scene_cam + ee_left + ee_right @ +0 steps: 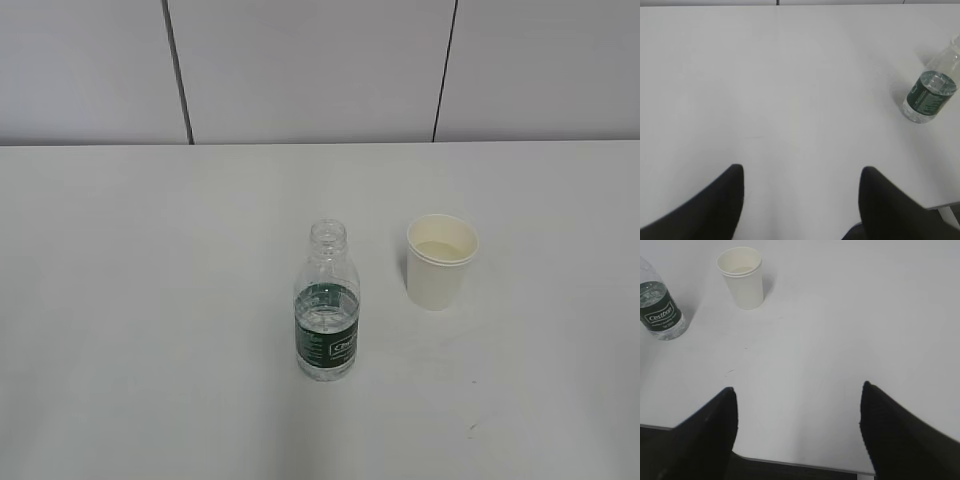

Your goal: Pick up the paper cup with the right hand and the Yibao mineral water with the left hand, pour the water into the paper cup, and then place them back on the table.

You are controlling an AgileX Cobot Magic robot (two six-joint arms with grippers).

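Observation:
The Yibao mineral water (pixel 327 305) stands upright and uncapped near the middle of the white table (pixel 150 300); clear water (pixel 326 318) fills its lower part. The white paper cup (pixel 441 260) stands upright to its right, apart from it. Neither arm shows in the exterior view. My left gripper (pixel 801 172) is open and empty over bare table, with the bottle (pixel 929 95) far to its upper right. My right gripper (pixel 797 392) is open and empty near the table's front edge; the cup (pixel 742 277) and bottle (pixel 659 310) lie far ahead to its upper left.
A grey panelled wall (pixel 320 70) rises behind the table's far edge. The table's front edge (pixel 800 465) runs just under my right gripper, with dark space below it. A few tiny dark specks (pixel 470 428) mark the tabletop.

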